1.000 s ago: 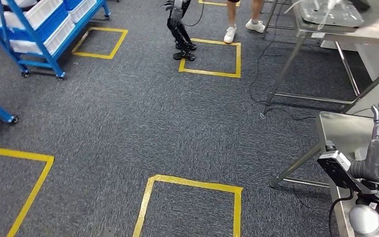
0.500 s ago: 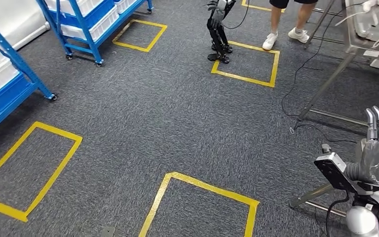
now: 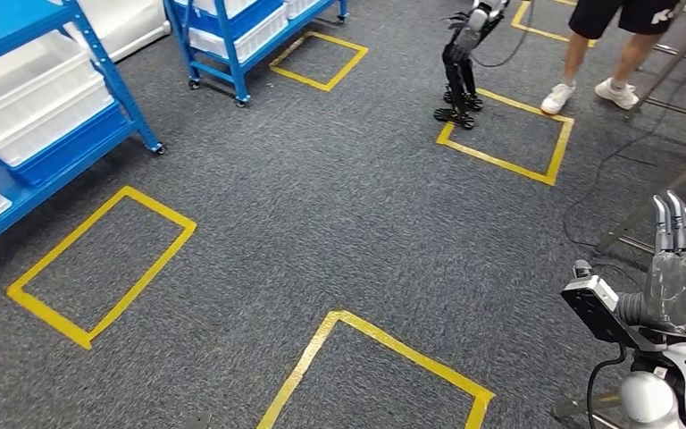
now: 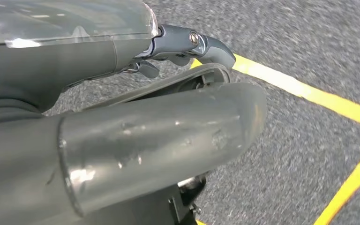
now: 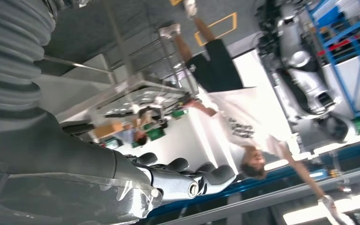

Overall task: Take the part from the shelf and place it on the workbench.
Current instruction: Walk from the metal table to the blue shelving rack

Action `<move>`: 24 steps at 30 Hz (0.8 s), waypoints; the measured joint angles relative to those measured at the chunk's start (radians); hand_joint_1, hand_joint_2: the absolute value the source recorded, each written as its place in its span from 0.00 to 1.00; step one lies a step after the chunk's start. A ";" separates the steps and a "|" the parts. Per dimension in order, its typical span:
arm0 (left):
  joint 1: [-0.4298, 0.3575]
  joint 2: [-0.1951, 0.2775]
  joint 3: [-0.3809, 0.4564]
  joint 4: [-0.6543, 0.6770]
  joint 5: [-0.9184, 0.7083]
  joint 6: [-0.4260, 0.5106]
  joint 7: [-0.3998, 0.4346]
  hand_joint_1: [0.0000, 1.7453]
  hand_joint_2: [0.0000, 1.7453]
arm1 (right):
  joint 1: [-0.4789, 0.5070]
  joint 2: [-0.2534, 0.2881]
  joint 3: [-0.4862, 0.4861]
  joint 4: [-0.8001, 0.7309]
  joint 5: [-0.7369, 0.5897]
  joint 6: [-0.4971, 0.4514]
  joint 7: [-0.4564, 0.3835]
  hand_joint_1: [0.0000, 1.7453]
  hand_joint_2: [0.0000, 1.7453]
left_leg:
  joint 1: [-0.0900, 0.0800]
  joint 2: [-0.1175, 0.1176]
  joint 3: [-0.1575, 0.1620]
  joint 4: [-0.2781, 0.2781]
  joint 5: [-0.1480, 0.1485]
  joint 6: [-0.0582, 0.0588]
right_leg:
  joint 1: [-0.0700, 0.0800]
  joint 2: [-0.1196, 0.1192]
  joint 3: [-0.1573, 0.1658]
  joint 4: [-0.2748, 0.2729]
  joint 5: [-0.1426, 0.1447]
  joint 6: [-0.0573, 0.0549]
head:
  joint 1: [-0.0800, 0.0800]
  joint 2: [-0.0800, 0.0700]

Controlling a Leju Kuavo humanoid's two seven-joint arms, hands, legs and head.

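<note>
My right hand [image 3: 679, 268] is raised at the right edge of the head view, fingers straight up and holding nothing. From the right wrist, that same hand [image 5: 187, 180] has its fingers stretched out and bare. My left hand [image 4: 178, 84] hangs over the grey carpet and holds nothing. A blue shelf [image 3: 98, 134] with white bins [image 3: 27, 98] stands at the left. A second blue shelf [image 3: 232, 45] stands further back. The metal workbench [image 5: 136, 91] appears in the right wrist view.
Yellow tape squares [image 3: 98, 268] mark the grey carpet, one right in front [image 3: 384, 375]. Another robot's dark legs [image 3: 458, 80] stand at a far square, with a person in white shoes [image 3: 589, 85] beside them. Cables and metal table legs [image 3: 652, 214] lie at the right.
The camera has swung left: the blue shelves fill more of the picture and the metal workbench has slid out at the right. My right hand stays raised.
</note>
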 joint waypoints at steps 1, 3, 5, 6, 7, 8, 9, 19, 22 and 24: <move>0.002 0.000 0.000 0.000 0.000 0.000 0.000 0.00 0.50 | -0.001 0.000 0.002 0.000 0.000 0.000 0.000 0.00 0.00 | 0.002 -0.013 0.002 -0.006 0.004 0.005 | -0.002 0.006 0.003 0.002 -0.005 0.005 | 0.000 0.000; 0.002 0.000 0.000 0.000 0.000 0.000 0.000 0.00 1.00 | -0.001 0.000 0.004 0.000 0.001 0.000 -0.001 0.00 0.00 | 0.007 -0.034 0.007 -0.019 0.013 0.018 | -0.008 0.058 -0.015 0.051 -0.043 0.013 | 0.001 0.000; -0.001 0.000 0.000 0.000 0.000 0.000 0.000 0.00 1.00 | 0.003 -0.001 0.005 0.000 0.002 0.000 -0.002 0.00 0.00 | 0.010 -0.057 0.006 -0.022 0.017 0.024 | -0.011 0.117 -0.069 0.168 -0.104 0.016 | 0.001 0.000; -0.002 0.000 0.000 0.000 0.000 0.000 0.001 0.00 1.00 | 0.005 -0.001 0.005 0.001 0.004 0.000 -0.001 0.00 0.00 | 0.010 -0.070 0.005 -0.021 0.018 0.025 | -0.011 0.128 -0.099 0.224 -0.123 0.017 | 0.001 0.000; -0.001 0.000 0.000 0.000 0.000 -0.001 0.002 0.00 1.00 | 0.006 -0.001 0.005 0.002 0.006 0.000 -0.001 0.00 0.00 | 0.010 -0.084 0.005 -0.020 0.018 0.025 | -0.012 0.133 -0.117 0.254 -0.124 0.019 | 0.001 0.000; -0.001 0.000 0.000 0.000 0.000 -0.001 0.002 0.00 1.00 | 0.008 -0.001 0.005 0.003 0.008 0.001 -0.001 0.00 0.00 | 0.010 -0.099 0.005 -0.018 0.017 0.024 | -0.013 0.135 -0.118 0.248 -0.105 0.020 | 0.001 0.000; -0.001 0.000 0.000 0.000 0.000 -0.001 0.003 0.00 1.00 | 0.008 -0.001 0.005 0.003 0.010 0.001 -0.001 0.00 0.00 | 0.011 -0.113 0.005 -0.015 0.016 0.023 | -0.014 0.140 -0.104 0.209 -0.071 0.022 | 0.001 0.000; 0.001 0.000 0.000 0.000 0.000 -0.001 0.010 0.00 1.00 | 0.004 0.000 0.010 0.004 0.019 0.004 0.000 0.00 0.00 | 0.013 -0.110 -0.067 0.106 -0.043 -0.026 | -0.023 0.155 -0.018 0.010 0.008 -0.018 | -0.002 0.000; -0.002 0.000 0.000 0.000 0.000 -0.001 0.012 0.00 0.75 | 0.004 0.000 0.012 0.004 0.021 0.006 0.000 0.00 0.00 | 0.015 -0.065 -0.146 0.273 -0.109 -0.033 | -0.016 0.109 -0.016 0.010 0.005 -0.027 | -0.002 0.000; 0.000 0.000 0.000 0.000 -0.001 0.000 0.014 0.00 0.25 | 0.003 0.000 0.015 0.004 0.023 0.010 0.000 0.00 0.00 | 0.015 -0.058 -0.129 0.245 -0.077 -0.029 | -0.012 0.081 -0.013 0.010 0.002 -0.027 | -0.002 0.000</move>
